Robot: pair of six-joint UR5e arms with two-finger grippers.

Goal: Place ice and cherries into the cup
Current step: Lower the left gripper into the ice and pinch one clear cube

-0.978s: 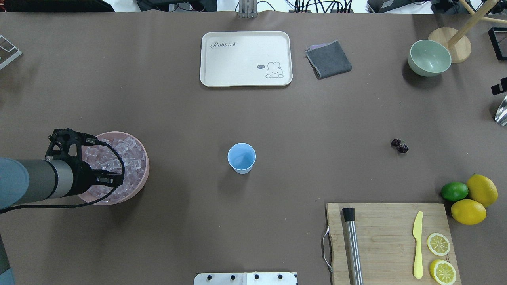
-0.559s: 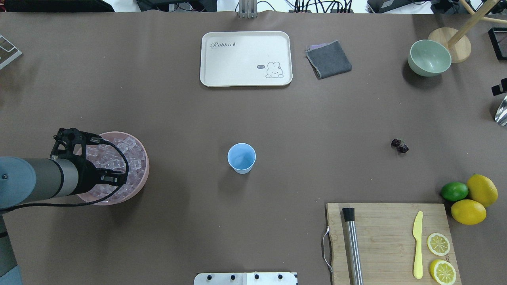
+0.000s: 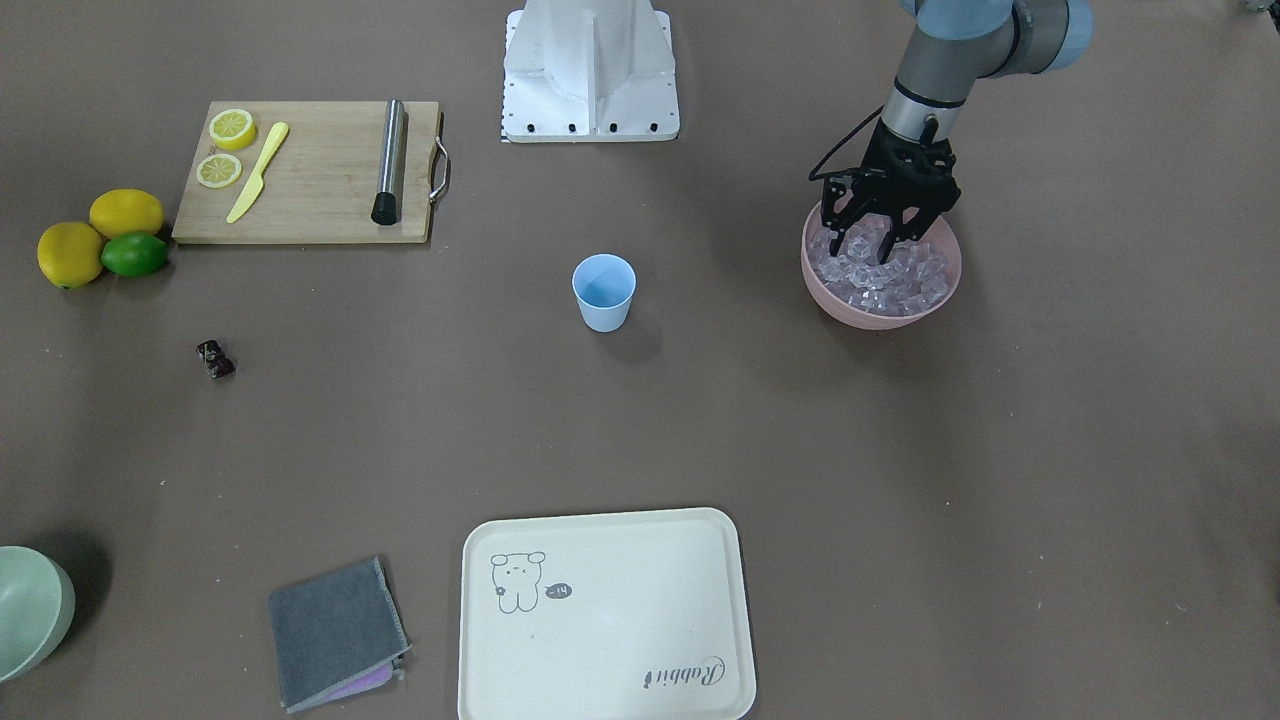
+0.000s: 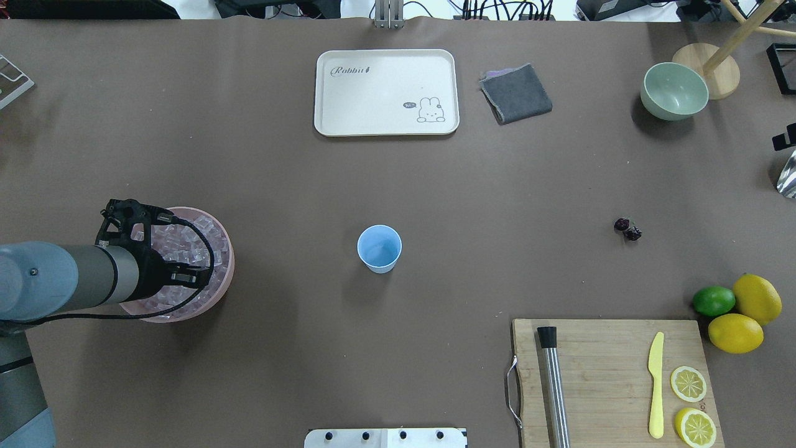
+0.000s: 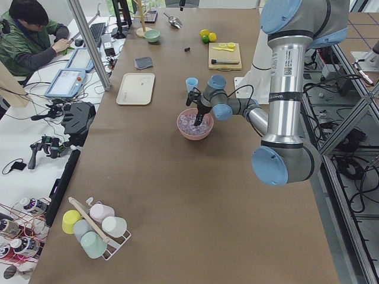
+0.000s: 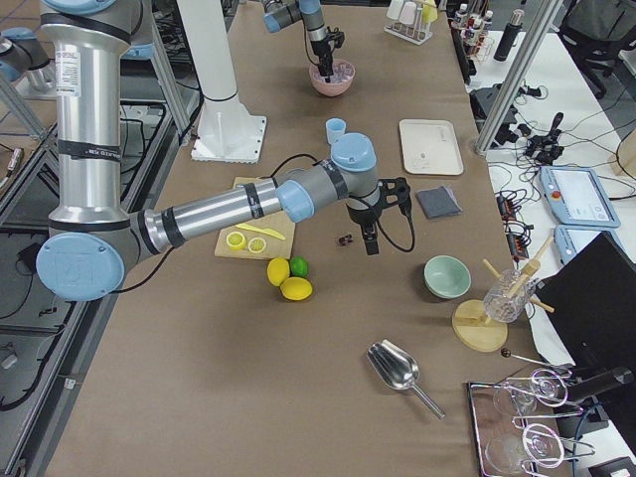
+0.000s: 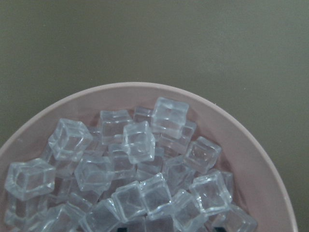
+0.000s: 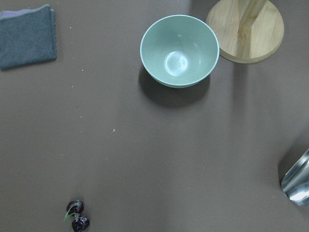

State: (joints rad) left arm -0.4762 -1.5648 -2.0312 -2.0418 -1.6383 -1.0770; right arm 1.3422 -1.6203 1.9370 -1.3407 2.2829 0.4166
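Observation:
The ice [image 3: 890, 275] fills a pink bowl [image 3: 880, 315] on my left side; it also shows in the overhead view [image 4: 196, 233] and the left wrist view [image 7: 140, 140]. My left gripper [image 3: 862, 238] is open, with its fingertips down among the cubes and nothing held. From overhead the left gripper [image 4: 158, 247] covers the bowl's left half. The light blue cup [image 4: 379, 247] stands upright and empty at the table's middle [image 3: 603, 290]. The cherries [image 4: 627, 228] lie on the table to the right [image 8: 76, 217]. My right gripper [image 6: 372, 237] hovers near the cherries [image 6: 345, 239]; I cannot tell whether it is open.
A cream tray [image 4: 385, 92] and a grey cloth [image 4: 516, 93] lie at the far side. A pale green bowl [image 4: 675, 90] stands far right. A chopping board [image 4: 612, 379] holds a steel rod, a yellow knife and lemon slices. Two lemons and a lime [image 4: 713, 300] sit beside it.
My left gripper has moved a little to the right, further over the pink bowl of ice. The cup and cherries have not moved.

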